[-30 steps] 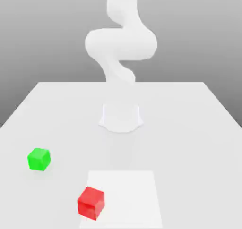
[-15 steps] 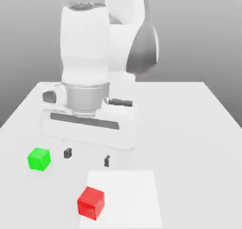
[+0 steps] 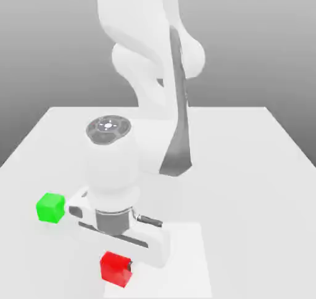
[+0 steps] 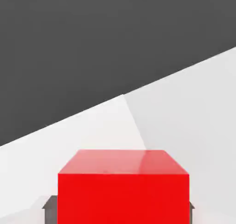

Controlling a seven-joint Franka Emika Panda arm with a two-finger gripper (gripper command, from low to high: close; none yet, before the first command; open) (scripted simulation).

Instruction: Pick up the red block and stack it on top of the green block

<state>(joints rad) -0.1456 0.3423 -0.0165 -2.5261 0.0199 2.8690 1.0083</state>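
Red block (image 3: 116, 269) sits on the tabletop (image 3: 247, 168) at about 6 o'clock in the exterior view, on the edge of a paler square patch (image 3: 182, 254), w/ the gripper (image 3: 121, 268) down over it. In the hand view the red block (image 4: 123, 186) sits square between the two dark fingertips (image 4: 50, 209), one pressed to each side face, so the gripper is clenched on the red block. The block looks flat on the tabletop, not yet lifted.

Why it's held this way: wrist points straight down so the fingers straddle opposite faces, top stays level, and the block can go up and come down flat w/o tipping. The grip looks low on the block, which should keep it from pivoting in the fingers.

Green block (image 3: 50, 207) is at about 9 o'clock in the exterior view, well apart from the red one, just beside the hand's wide body but not touching it. Its top is bare, ready to take the stack.

Next, imo: lift straight up, clear the green block's height, carry toward 9 o'clock, centre over it, lower. Risk: the hand body brushing the green block if the lift is too shallow.
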